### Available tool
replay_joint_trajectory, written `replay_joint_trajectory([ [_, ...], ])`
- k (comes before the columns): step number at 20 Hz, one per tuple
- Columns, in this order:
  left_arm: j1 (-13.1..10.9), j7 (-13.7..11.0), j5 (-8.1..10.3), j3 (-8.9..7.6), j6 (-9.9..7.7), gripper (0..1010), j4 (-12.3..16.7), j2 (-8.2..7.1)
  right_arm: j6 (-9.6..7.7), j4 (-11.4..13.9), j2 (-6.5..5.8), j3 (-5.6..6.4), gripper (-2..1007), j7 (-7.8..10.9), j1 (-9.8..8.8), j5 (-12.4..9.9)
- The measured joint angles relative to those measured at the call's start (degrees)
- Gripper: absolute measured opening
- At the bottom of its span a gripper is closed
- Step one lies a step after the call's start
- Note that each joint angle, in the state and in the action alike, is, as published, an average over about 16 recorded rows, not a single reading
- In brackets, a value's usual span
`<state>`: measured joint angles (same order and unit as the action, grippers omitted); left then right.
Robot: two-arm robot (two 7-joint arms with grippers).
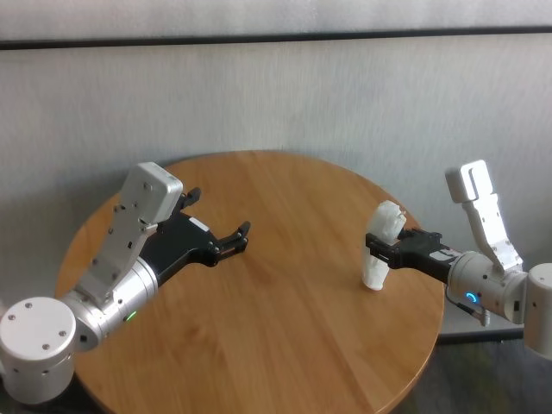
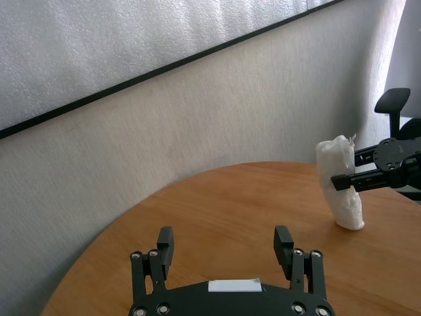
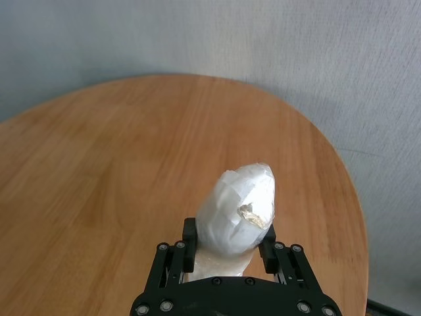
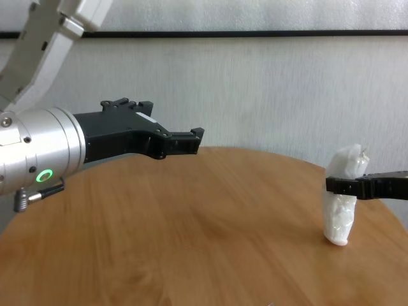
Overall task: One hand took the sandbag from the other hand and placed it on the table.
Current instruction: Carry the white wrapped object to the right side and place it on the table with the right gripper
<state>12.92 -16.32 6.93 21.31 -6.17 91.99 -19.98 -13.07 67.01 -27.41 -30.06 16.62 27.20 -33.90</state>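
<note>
The white sandbag [image 1: 386,222] stands upright near the right edge of the round wooden table [image 1: 285,345], its lower end touching the top. My right gripper [image 1: 377,248], with the blue-cyan light, is shut on the bag's middle. The right wrist view shows the bag [image 3: 240,204] between the two fingers. In the chest view the bag [image 4: 341,220] stands on end with a finger across it. My left gripper [image 1: 218,214], with the green light, is open and empty above the table's left part, well apart from the bag. The left wrist view shows it [image 2: 223,234] open.
A pale wall with a dark stripe runs behind the table. A black office chair [image 2: 395,102] stands beyond the table's right side. The table's edge lies close behind the bag [image 2: 339,164].
</note>
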Motion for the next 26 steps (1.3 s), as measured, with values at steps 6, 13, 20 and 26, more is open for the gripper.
replay_joint_trajectory([
  [6, 0.0, 0.0, 0.04, 0.03, 0.05, 1001, 0.0, -0.03, -1.85, -0.5, 0.42, 0.57, 548, -0.8, 0.18, 0.9],
  [13, 0.0, 0.0, 0.07, 0.06, 0.09, 1001, 0.1, -0.05, -3.03, -1.0, 0.71, 0.82, 549, -0.58, 0.4, 1.3],
  [20, 0.0, 0.0, 0.1, 0.07, 0.12, 1001, 0.1, -0.07, -3.34, -1.1, 0.77, 0.8, 610, -0.47, 0.44, 1.4],
  [26, 0.0, 0.0, 0.11, 0.08, 0.14, 1001, 0.1, -0.07, -3.27, -1.1, 0.76, 0.75, 741, -0.58, 0.39, 1.4],
])
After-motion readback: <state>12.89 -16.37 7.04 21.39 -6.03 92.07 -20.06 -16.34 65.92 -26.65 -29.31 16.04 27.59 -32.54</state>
